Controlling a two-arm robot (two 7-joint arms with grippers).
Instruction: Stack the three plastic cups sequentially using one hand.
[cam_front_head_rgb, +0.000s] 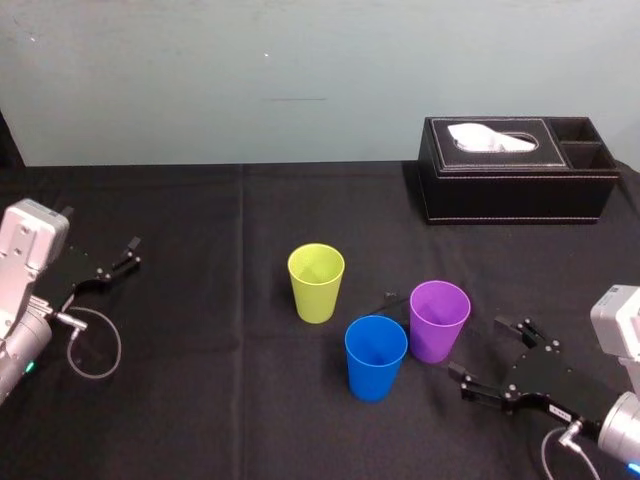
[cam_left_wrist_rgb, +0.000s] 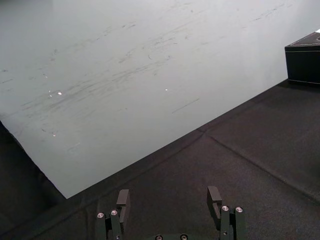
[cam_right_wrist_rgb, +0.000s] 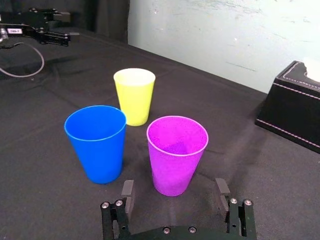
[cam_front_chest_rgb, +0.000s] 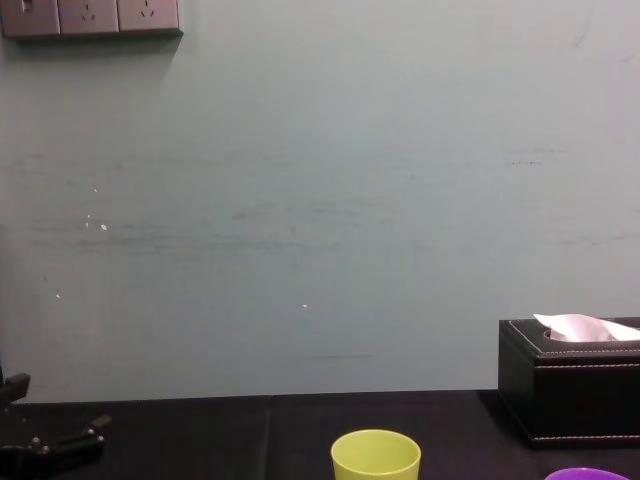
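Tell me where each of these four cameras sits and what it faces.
Head: high, looking down on tapered plastic yellow-green cup, blue cup, purple cup; left gripper, right gripper, both open.
Left wrist: behind left gripper, facing the wall.
Right wrist: behind right gripper, facing the cups.
Chest: low, facing the wall; left gripper lower left.
Shared: head and chest see the black rectangular tissue box.

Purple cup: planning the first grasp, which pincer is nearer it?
Right. The right pincer is open just beside the purple cup; the left pincer is parked far away on the other side.
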